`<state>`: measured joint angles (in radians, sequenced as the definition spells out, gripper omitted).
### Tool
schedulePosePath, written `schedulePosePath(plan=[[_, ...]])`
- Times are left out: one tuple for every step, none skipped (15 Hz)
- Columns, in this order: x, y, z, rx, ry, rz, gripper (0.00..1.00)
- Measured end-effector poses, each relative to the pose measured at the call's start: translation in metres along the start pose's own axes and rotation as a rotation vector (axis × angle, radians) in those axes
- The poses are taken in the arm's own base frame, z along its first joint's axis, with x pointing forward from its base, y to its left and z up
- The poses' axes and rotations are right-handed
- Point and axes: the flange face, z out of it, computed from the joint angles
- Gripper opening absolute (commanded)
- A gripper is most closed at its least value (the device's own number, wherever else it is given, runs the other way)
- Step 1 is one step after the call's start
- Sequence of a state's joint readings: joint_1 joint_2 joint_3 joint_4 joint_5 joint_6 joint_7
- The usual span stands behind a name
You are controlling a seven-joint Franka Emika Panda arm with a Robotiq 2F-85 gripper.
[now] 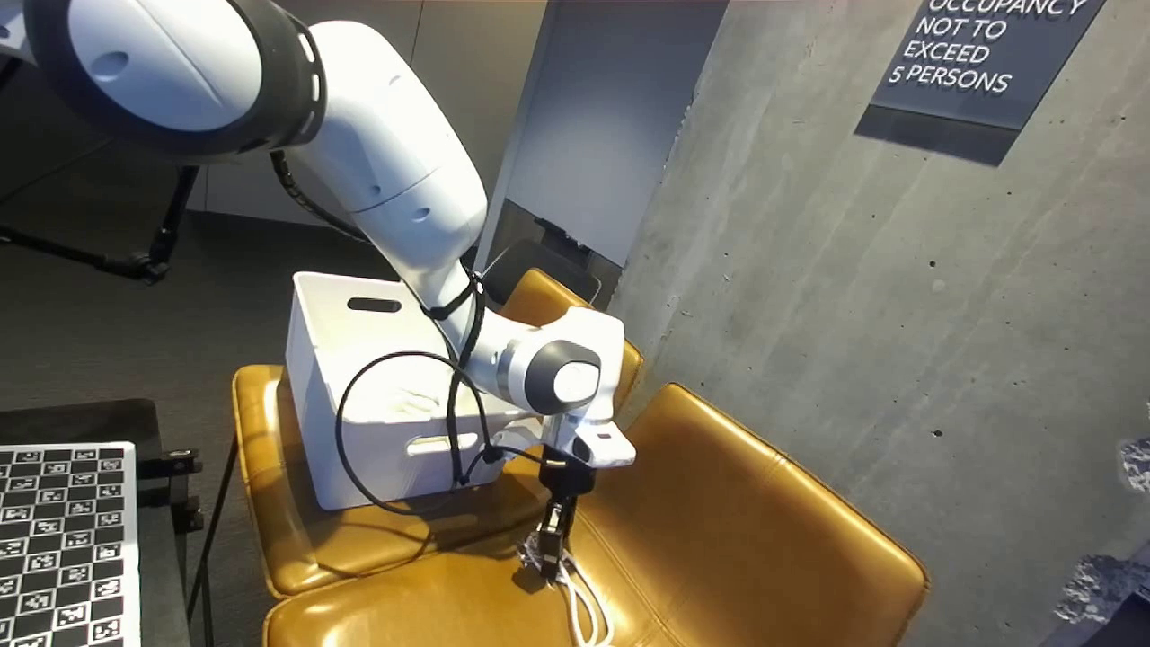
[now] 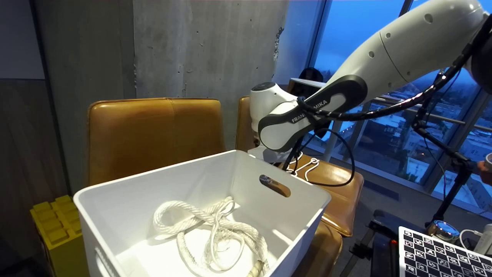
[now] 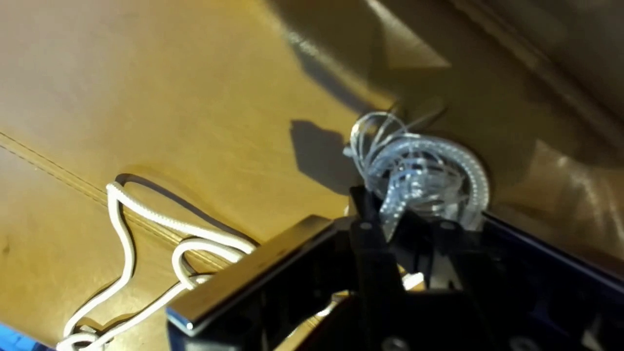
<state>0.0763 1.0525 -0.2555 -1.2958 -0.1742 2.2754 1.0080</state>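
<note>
In the wrist view my gripper (image 3: 388,217) has its fingertips close together around a strand of a tangled, whitish rope bundle (image 3: 424,175). The bundle's frayed coil spreads beyond the tips, in shadow. A thin white cord (image 3: 161,219) lies in loops on the tan leather seat beside it; where it joins the bundle is hidden by the fingers. In an exterior view the gripper (image 1: 550,566) points straight down at the seat, with cord (image 1: 588,607) trailing from beside it. Cord loops (image 2: 309,165) also show past the bin in an exterior view, where the fingertips are hidden.
A white bin (image 2: 153,184) stands on the adjoining chair, holding thick, cream rope (image 2: 203,217). Leather chair backs (image 1: 746,503) rise beside the gripper, near a concrete wall (image 1: 853,314). A black cable (image 1: 341,422) loops off the arm. A checkered board (image 1: 67,548) lies nearby.
</note>
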Motion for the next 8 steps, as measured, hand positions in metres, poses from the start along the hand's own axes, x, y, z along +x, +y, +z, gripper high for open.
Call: schedulePosePath(plan=[[-0.001,-0.003,-0.008,0.004,0.009,-0.006,0.01],[-0.003,-0.007,-0.02,0.007,0.02,-0.016,0.01],[-0.006,-0.01,-0.037,0.011,0.035,-0.029,0.01],[-0.009,-0.015,-0.058,0.016,0.05,-0.044,0.01],[-0.013,-0.018,-0.081,0.018,0.063,-0.059,0.01],[-0.017,-0.02,-0.106,0.019,0.079,-0.075,0.01],[-0.02,-0.021,-0.13,0.017,0.095,-0.091,0.01],[-0.024,-0.02,-0.149,0.014,0.108,-0.106,0.01]])
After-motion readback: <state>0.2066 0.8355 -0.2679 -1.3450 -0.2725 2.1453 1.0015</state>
